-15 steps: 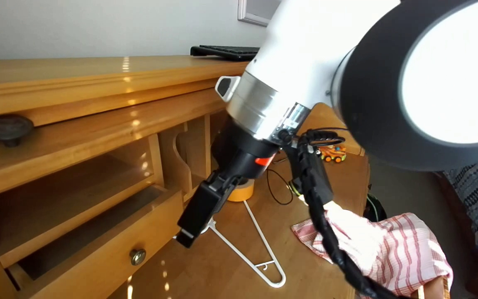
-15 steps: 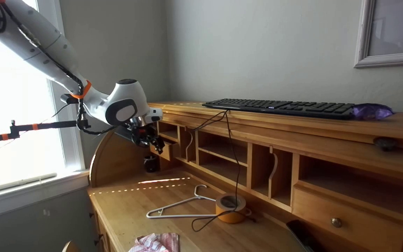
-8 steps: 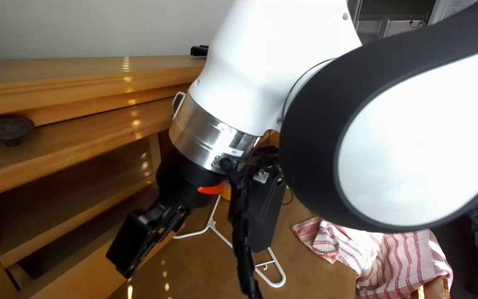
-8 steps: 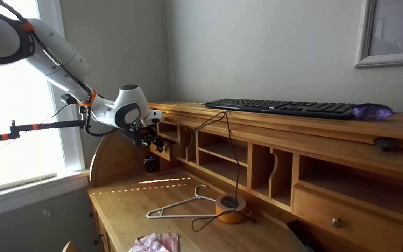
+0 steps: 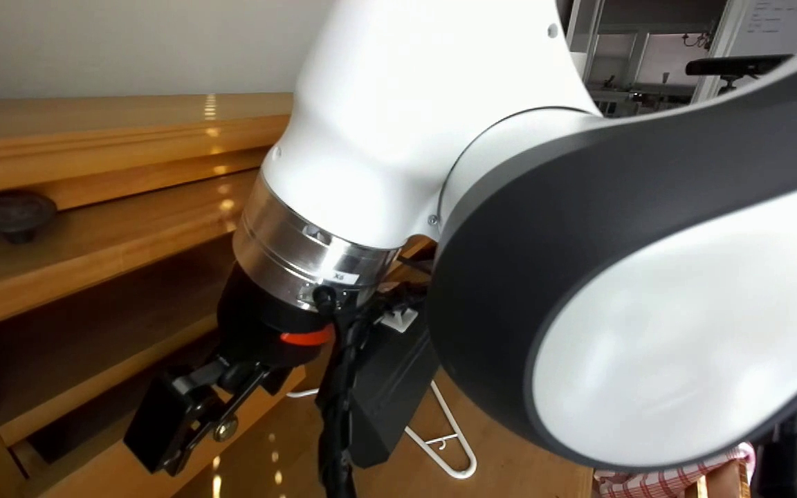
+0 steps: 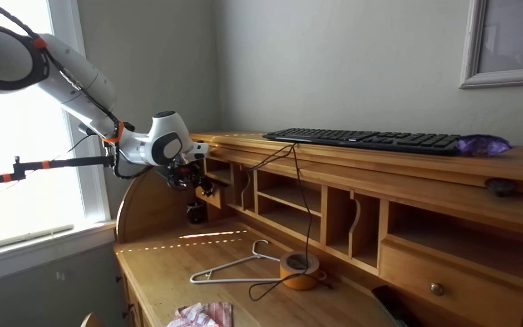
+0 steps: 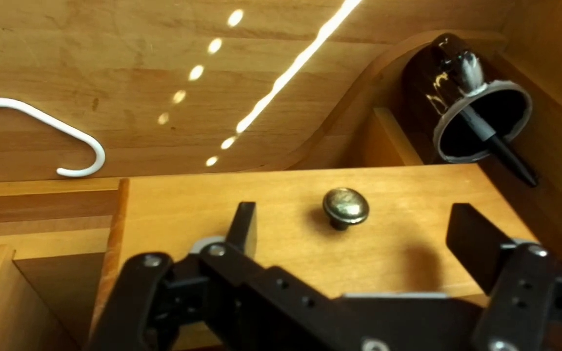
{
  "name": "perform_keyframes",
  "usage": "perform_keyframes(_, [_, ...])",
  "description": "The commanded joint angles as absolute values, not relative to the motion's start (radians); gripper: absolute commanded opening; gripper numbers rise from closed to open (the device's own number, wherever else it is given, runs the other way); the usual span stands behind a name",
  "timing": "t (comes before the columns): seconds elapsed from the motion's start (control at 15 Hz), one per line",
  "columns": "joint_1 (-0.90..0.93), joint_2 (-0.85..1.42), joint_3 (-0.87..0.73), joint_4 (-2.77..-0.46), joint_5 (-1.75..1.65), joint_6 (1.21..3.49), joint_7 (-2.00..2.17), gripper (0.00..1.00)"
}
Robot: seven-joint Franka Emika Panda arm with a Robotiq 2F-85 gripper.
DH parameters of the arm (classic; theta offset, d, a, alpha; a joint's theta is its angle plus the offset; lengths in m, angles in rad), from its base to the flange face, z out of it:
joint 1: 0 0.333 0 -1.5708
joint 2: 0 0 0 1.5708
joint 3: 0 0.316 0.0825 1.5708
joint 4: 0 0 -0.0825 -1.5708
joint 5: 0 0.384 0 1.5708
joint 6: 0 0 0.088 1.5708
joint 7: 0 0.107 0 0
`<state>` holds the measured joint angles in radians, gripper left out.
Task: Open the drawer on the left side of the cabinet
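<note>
The honey-wood drawer (image 7: 178,219) at the left end of the cabinet (image 6: 379,184) stands partly pulled out; its dark inside shows in an exterior view (image 5: 142,470). Its round metal knob (image 7: 346,205) faces the wrist camera and also shows in an exterior view (image 5: 225,429). My gripper (image 7: 353,217) is open, with its fingers (image 7: 473,243) wide apart on either side of the knob, touching neither it nor the drawer as far as I can tell. In an exterior view the small dark gripper (image 6: 207,187) is in front of the drawer front (image 6: 216,198).
A dark mug with a pen (image 7: 481,107) sits beside and below the drawer. A white hanger (image 6: 225,265), a yellow tape roll (image 6: 300,277), a cable and a striped cloth (image 6: 207,314) lie on the desk. A keyboard (image 6: 361,140) lies on the cabinet top. Another drawer (image 6: 470,284) is at the far end.
The arm and gripper have moved left and down in an exterior view, across the drawer front to its knob. The gripper has turned slightly.
</note>
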<state>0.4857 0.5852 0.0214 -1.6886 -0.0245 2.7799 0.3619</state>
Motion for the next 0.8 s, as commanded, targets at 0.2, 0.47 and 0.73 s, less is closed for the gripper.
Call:
perform_keyframes(0.2, [0.507,0.620,0.003,-1.631,-0.051,2.721,0.427,0.49])
perform_keyframes(0.47, [0.515,0.621,-0.001,-1.625,-0.061,2.722,0.429,0.18])
perform_keyframes(0.73, [0.532,0.617,-0.021,-1.625,-0.089,2.713,0.446,0.06])
